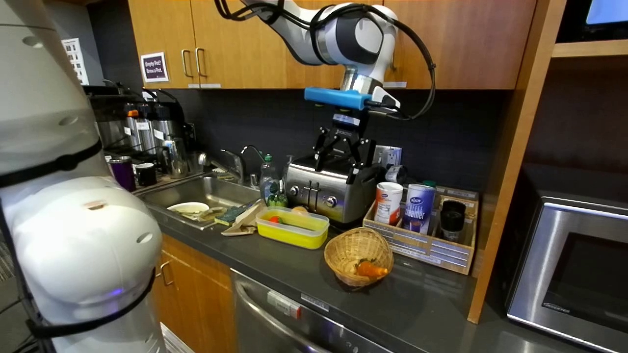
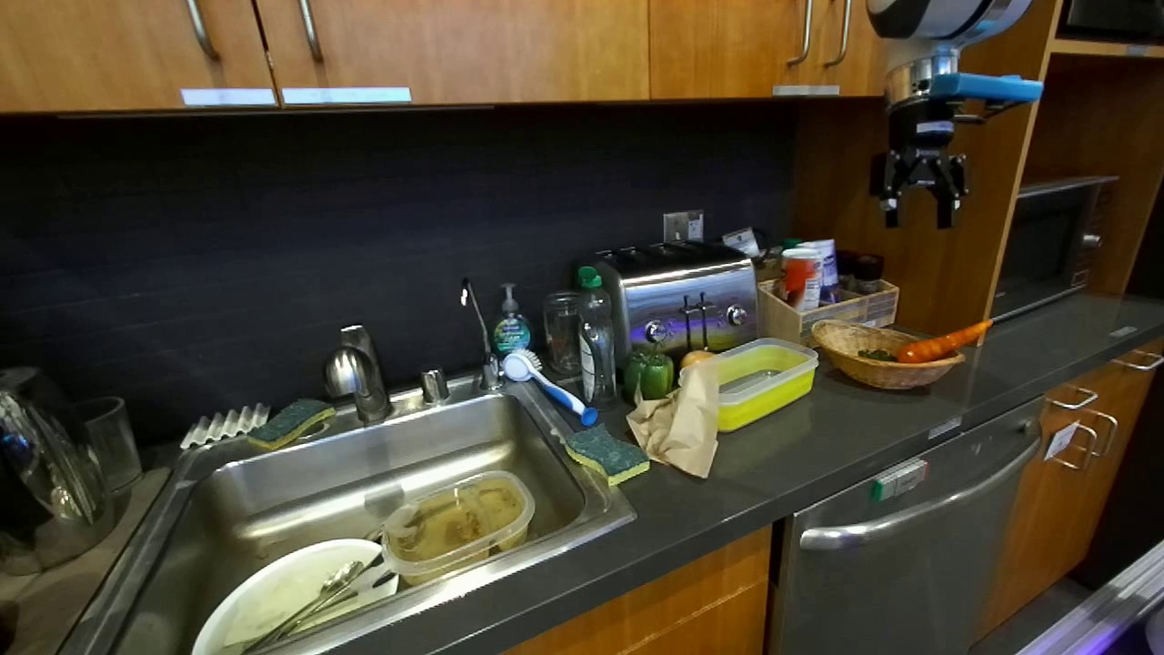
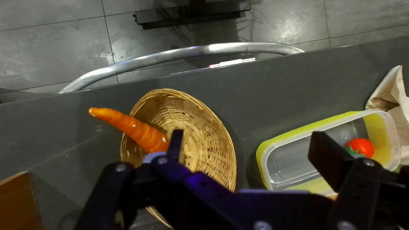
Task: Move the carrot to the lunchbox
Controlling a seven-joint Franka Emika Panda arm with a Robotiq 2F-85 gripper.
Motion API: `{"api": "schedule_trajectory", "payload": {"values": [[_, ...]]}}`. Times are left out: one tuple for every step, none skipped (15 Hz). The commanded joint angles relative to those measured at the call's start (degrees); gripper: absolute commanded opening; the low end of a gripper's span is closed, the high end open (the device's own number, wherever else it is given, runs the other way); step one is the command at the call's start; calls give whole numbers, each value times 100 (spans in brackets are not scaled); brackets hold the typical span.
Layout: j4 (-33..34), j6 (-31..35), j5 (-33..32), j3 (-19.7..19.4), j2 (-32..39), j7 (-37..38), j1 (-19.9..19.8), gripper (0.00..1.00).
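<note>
The carrot (image 1: 372, 269) is bright orange and leans in the round wicker basket (image 1: 341, 252). Its tip sticks out over the rim, as an exterior view (image 2: 944, 345) and the wrist view (image 3: 135, 130) show. Its thick end is partly behind a finger in the wrist view. The lunchbox (image 1: 294, 236), a shallow yellow-green box, stands beside the basket; it also shows in an exterior view (image 2: 768, 400) and the wrist view (image 3: 260, 153). A red item with green leaves (image 3: 361, 147) lies in it. My gripper (image 2: 918, 216) is open and empty, high above the counter. Its fingers (image 3: 248, 142) are wide apart.
A steel toaster (image 1: 319, 191) stands behind the lunchbox. A wooden tray (image 1: 422, 247) with canisters stands behind the basket. A crumpled paper bag (image 2: 677, 423) and green pepper (image 2: 648, 374) are beside the lunchbox. A wooden partition (image 1: 520, 147) and microwave (image 1: 574, 269) flank the counter.
</note>
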Motion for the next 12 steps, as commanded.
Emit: {"api": "schedule_trajectory", "payload": {"values": [[-527, 293, -78, -5, -452, -427, -137, 100], [-688, 372, -79, -37, -557, -556, -171, 100], [-882, 502, -105, -80, -687, -722, -215, 100], [-1036, 623, -104, -125, -774, -901, -248, 100], [-1204, 775, -111, -183, -871, -1132, -282, 100], [-1343, 920, -115, -244, -942, -1362, -308, 100], [-1469, 1079, -143, -301, -997, -1577, -331, 100], [-1572, 1181, -160, -366, -1043, -1812, -349, 100], [-1658, 1287, -159, -433, -1070, -2048, -354, 100], [-1715, 1346, -125, -513, -1069, -2349, -337, 100], [-1778, 1456, -101, -580, -1063, -2630, -313, 100], [-1819, 1553, -67, -646, -1034, -2923, -286, 100]]}}
